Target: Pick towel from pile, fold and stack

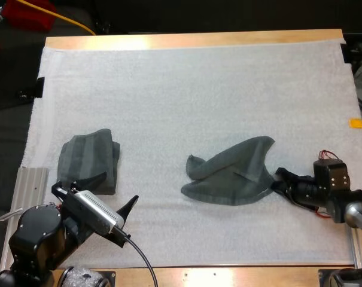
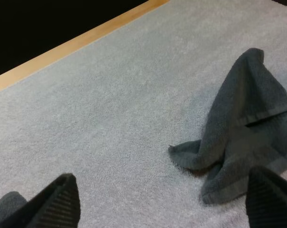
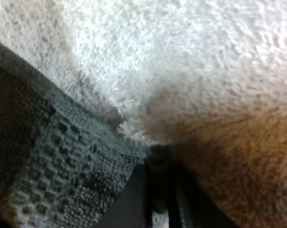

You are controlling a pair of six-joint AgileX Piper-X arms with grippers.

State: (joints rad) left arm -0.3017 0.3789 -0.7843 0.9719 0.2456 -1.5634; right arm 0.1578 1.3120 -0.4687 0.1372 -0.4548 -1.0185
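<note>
Open, empty left end effector [image 1: 118, 188] hovers beside the folded towel [image 1: 88, 161], seemingly waiting. Right end effector [image 1: 277, 178] sits at a corner of the crumpled towel [image 1: 231, 173], probably to lift it; it appears to grip the cloth.

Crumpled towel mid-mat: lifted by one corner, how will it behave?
Probably floppy: the crumpled towel lies in soft, uneven folds, so it should sag and hang from one pinched corner. Pushed, it would likely bunch rather than slide, given the nubby white mat. Rolling seems unlikely.

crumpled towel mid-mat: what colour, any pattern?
Dark grey-green towel, plain with a hem band; best in left wrist view.
</note>
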